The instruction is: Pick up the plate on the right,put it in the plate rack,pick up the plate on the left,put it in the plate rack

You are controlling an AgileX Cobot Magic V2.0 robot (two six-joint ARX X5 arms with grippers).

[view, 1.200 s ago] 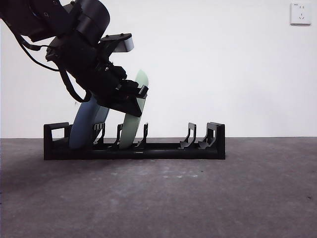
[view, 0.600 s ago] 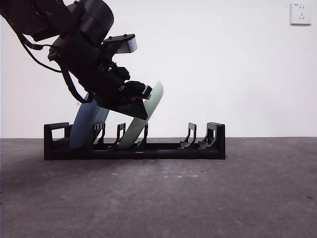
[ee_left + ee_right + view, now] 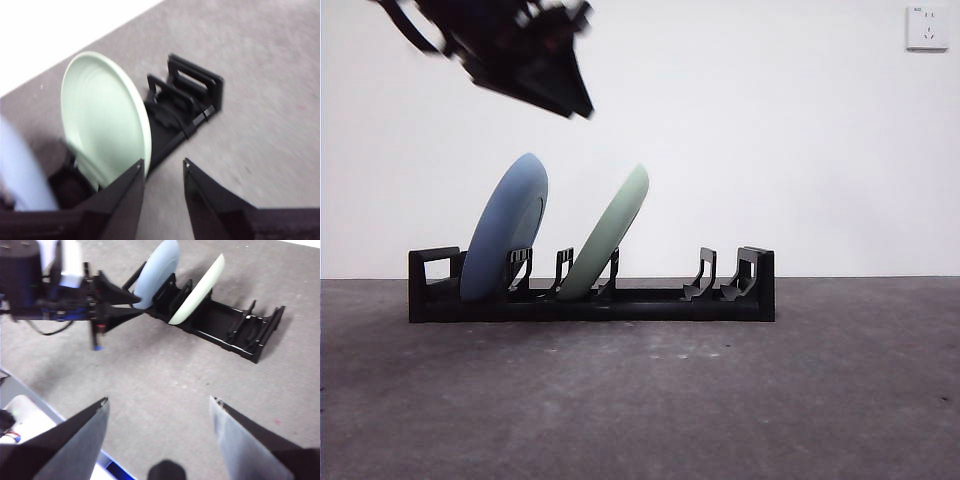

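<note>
The long black plate rack (image 3: 650, 303) stands on the grey table. A blue plate (image 3: 506, 228) leans in a slot near its left end, and a pale green plate (image 3: 611, 233) leans to the right in a slot beside it. My left gripper (image 3: 575, 100) is open and empty, blurred, high above the rack at the upper left and apart from both plates. In the left wrist view its jaws (image 3: 162, 167) frame the green plate (image 3: 102, 117) and the rack (image 3: 195, 92). My right gripper (image 3: 157, 402) hangs open and empty, well back from the rack (image 3: 235, 327).
A white wall with a socket (image 3: 927, 27) runs behind the table. The rack's right-hand dividers (image 3: 702, 275) hold nothing. In the right wrist view the left arm (image 3: 60, 290) reaches beside the blue plate (image 3: 157, 272), and the table's edge (image 3: 30, 415) shows nearby.
The left gripper has let go of the green plate and risen up and away. The green plate tipped over to the right and now rests in its slot.
</note>
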